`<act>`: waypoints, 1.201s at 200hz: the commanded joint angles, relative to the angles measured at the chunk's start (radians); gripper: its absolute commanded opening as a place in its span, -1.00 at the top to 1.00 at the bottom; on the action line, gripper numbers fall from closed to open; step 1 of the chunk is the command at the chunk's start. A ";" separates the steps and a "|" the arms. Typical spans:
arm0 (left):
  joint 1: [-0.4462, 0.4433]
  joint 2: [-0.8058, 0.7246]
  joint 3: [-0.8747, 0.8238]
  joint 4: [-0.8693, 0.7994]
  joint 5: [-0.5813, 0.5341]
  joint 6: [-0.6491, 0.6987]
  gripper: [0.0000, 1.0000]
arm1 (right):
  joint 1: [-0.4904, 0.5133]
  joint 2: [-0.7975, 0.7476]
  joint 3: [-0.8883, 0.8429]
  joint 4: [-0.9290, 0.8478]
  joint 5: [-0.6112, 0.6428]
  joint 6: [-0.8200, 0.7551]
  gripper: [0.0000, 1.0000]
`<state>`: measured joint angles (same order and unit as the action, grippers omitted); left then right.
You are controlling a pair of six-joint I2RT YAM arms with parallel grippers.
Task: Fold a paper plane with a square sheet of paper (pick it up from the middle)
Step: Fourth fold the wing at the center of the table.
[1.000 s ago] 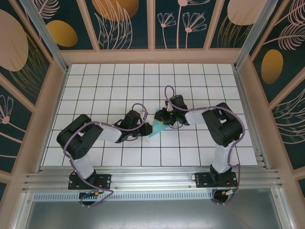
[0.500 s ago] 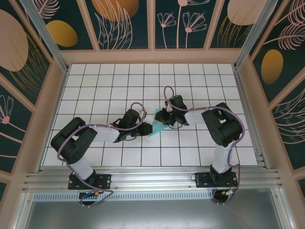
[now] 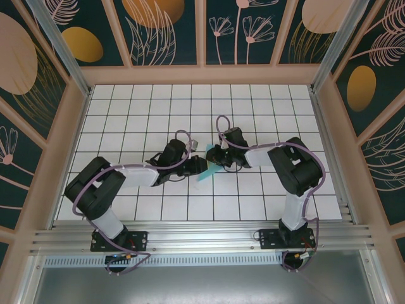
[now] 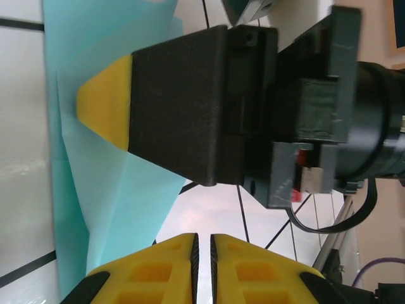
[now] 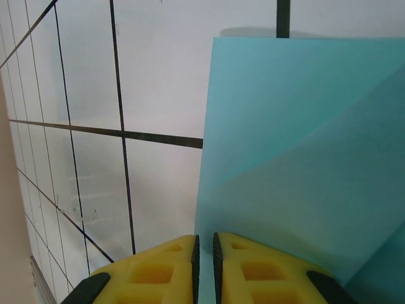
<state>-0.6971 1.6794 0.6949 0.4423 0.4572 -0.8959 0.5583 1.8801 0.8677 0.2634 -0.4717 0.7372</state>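
The light cyan sheet of paper (image 3: 205,171) is folded into a narrow pointed shape and lies on the white grid table between both grippers. My right gripper (image 3: 214,159) is at its far right end. In the right wrist view the paper (image 5: 304,158) shows a diagonal crease, and its edge runs down between the jaws of the right gripper (image 5: 204,244), which is shut on it. My left gripper (image 3: 195,166) is at the paper's left side. In the left wrist view the left gripper (image 4: 204,244) is shut on nothing, beside the paper (image 4: 107,190), with the right gripper's finger (image 4: 177,101) over the paper.
The white grid table (image 3: 126,114) is bounded by wooden walls (image 3: 69,126) on the left, right and far sides. An aluminium rail (image 3: 202,237) runs along the near edge by the arm bases.
My left arm has reached to the right, lifting its gripper above the table at the paper's left side. The right gripper has stayed in place on the paper.
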 commanded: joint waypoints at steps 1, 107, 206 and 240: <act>0.008 0.071 0.019 0.087 0.054 -0.088 0.66 | 0.003 0.045 -0.056 -0.101 0.074 -0.025 0.63; 0.025 0.087 -0.023 0.171 0.082 -0.130 0.56 | 0.005 0.057 -0.062 -0.099 0.074 -0.026 0.63; 0.028 0.110 -0.017 0.084 0.043 -0.118 0.47 | 0.007 0.068 -0.064 -0.093 0.077 -0.020 0.64; 0.028 0.121 -0.068 0.150 0.099 -0.150 0.48 | 0.008 0.067 -0.069 -0.096 0.081 -0.021 0.64</act>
<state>-0.6785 1.7802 0.6659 0.5430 0.5056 -1.0195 0.5583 1.8801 0.8543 0.2890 -0.4725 0.7380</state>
